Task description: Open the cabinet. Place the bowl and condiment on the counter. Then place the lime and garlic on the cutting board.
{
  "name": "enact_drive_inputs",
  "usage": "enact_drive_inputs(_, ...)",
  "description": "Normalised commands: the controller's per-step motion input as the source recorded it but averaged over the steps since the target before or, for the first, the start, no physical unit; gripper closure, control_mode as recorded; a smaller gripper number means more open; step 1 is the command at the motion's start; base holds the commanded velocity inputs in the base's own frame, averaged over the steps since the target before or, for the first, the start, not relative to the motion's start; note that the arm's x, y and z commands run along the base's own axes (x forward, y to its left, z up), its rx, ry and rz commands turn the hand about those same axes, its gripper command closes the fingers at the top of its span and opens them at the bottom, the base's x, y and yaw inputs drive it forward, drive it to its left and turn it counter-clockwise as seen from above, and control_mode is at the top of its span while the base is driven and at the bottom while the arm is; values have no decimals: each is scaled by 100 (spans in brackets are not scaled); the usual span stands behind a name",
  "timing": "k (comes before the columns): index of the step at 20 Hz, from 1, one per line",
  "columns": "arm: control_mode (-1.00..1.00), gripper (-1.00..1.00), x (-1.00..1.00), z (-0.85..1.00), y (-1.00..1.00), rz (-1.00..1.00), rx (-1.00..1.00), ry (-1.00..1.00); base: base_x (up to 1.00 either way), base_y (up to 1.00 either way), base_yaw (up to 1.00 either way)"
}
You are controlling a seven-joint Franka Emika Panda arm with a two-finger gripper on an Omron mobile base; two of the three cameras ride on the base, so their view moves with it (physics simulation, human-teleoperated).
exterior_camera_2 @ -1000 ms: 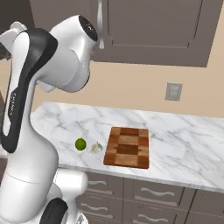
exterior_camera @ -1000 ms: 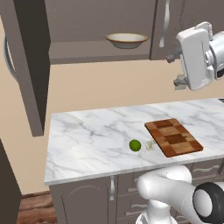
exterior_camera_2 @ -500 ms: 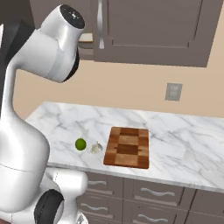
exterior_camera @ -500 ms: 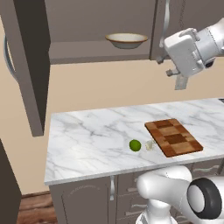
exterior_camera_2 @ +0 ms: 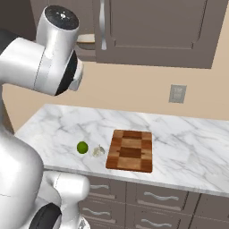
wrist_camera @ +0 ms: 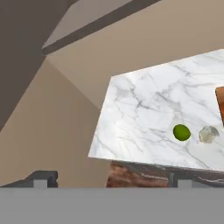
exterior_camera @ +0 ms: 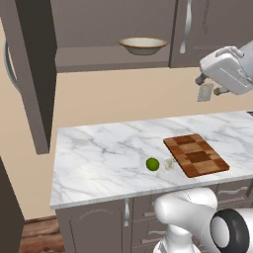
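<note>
The cabinet (exterior_camera: 29,74) has its left door swung open and its right door (exterior_camera: 207,24) shut. On its shelf rests the tan bowl (exterior_camera: 143,45), whose edge also peeks past the arm (exterior_camera_2: 87,38). The condiment is out of view. My gripper (exterior_camera: 212,91) hangs open and empty in front of the wall, below the shut door and well to the right of the bowl. Its fingertips (wrist_camera: 41,178) stand wide apart. On the marble counter (exterior_camera: 99,158) the lime (exterior_camera: 152,164) (exterior_camera_2: 82,147) (wrist_camera: 181,132) and the garlic (exterior_camera: 169,164) (exterior_camera_2: 98,151) (wrist_camera: 208,134) lie just left of the cutting board (exterior_camera: 196,154) (exterior_camera_2: 130,150).
A wall outlet (exterior_camera_2: 177,94) sits above the counter at the right. Lower cabinets and drawers (exterior_camera_2: 152,197) run under the counter. The open cabinet door juts out over the counter's left end. The arm's big elbow (exterior_camera_2: 53,53) stands high at the left.
The hand has turned and shifted a little right and down in front of the shut door. The bowl, lime, garlic and board have not moved.
</note>
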Motion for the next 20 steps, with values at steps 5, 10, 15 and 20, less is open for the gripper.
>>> enact_drive_inputs(5, -100, -100, -19, -84, -32, -28, -16, 0, 0, 0, 0)
enact_drive_inputs(10, -100, -100, -5, -31, -6, -23, -19, -5, 0, 0, 0)
enact_drive_inputs(15, -100, -100, -1, 15, -11, -20, -11, -12, 0, 0, 0)
enact_drive_inputs(20, -100, -100, 0, 37, -23, -14, -6, -10, 0, 0, 0)
